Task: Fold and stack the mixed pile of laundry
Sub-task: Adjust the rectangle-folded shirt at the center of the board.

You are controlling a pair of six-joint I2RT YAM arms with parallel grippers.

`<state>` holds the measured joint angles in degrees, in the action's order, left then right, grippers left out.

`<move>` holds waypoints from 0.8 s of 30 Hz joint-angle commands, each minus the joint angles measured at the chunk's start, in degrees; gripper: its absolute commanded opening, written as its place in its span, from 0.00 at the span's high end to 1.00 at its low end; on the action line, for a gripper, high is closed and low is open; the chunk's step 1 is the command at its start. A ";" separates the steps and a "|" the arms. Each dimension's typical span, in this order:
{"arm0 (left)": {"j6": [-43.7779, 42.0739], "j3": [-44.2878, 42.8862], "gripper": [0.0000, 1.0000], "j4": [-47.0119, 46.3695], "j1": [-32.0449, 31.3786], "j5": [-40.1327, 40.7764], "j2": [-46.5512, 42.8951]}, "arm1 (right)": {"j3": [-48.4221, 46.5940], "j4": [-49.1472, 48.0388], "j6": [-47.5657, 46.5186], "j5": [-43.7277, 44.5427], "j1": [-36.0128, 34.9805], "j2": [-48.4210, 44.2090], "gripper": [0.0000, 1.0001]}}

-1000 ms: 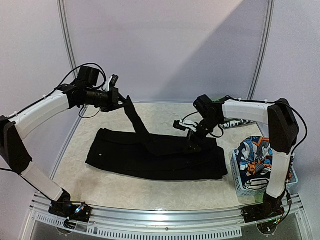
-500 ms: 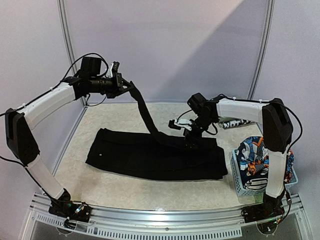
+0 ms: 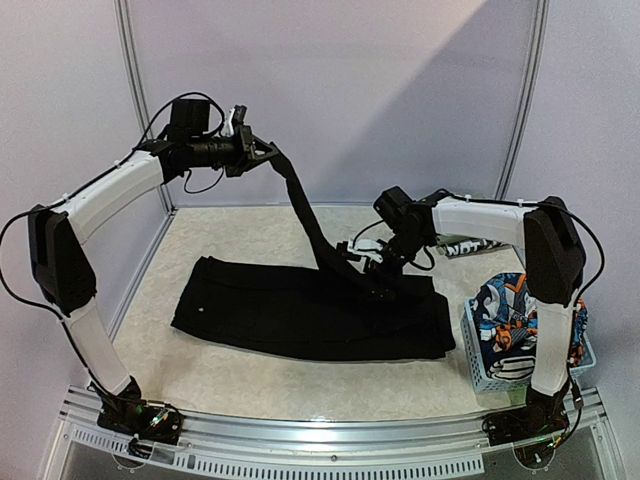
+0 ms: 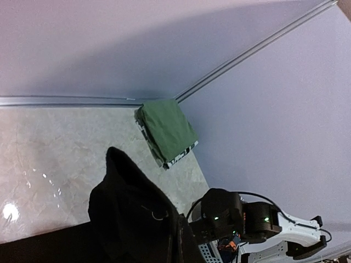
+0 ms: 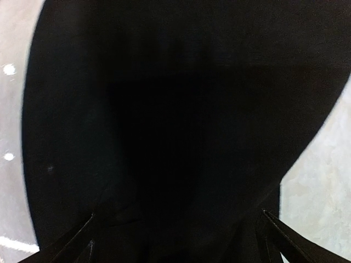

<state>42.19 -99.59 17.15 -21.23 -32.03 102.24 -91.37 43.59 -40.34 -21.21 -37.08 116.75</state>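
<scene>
Left claw clenched on a strip of the large plain black garment, high above the worktop's far edge. Garment lies lengthwise left-right, mid-worktop. Right claw splayed, nearer, on its far-right part.

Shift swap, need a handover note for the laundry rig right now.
Left gripper: shut on one end of the black garment, lifted high above the table.
Right gripper: open, low over that garment's right part.
Cartoon-print garment in the pale blue basket; folded olive-green cloth at the far corner.
Done: black garment mostly spread on the table.
Left: fold it, then the basket's pieces, stack all.
</scene>
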 commanded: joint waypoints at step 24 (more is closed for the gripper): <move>6.99 -21.36 1.00 -11.19 -0.31 -5.27 20.04 | -2.05 -8.38 20.20 3.61 10.11 2.04 0.06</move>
<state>47.57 -115.33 9.43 -21.28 -36.69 120.31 -92.47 35.44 -21.39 -16.23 -26.98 119.55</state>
